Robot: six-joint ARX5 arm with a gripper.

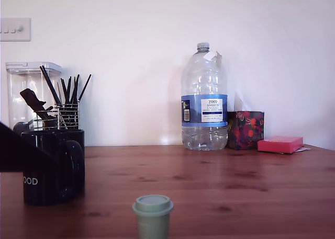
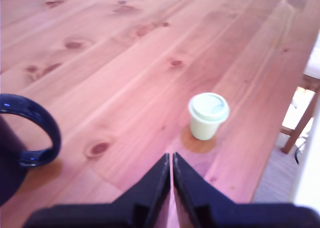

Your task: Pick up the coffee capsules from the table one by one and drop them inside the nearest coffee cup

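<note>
A pale sage-green coffee capsule stands rim-up near the table's front edge in the exterior view; the wrist view shows the same capsule upright on the wood. The glossy black coffee cup with white letters "OOD" sits at the exterior view's left; the wrist view catches only its handle and part of its body. My gripper hovers above the table between cup and capsule, jaws pressed together with nothing between them, a short way off the capsule. In the exterior view only a dark blurred part of the arm shows at the left edge.
A wire-mesh holder of black sticks and a clear container stand behind the cup. A large water bottle, a patterned tissue box and a pink pad line the back. The table edge runs close past the capsule.
</note>
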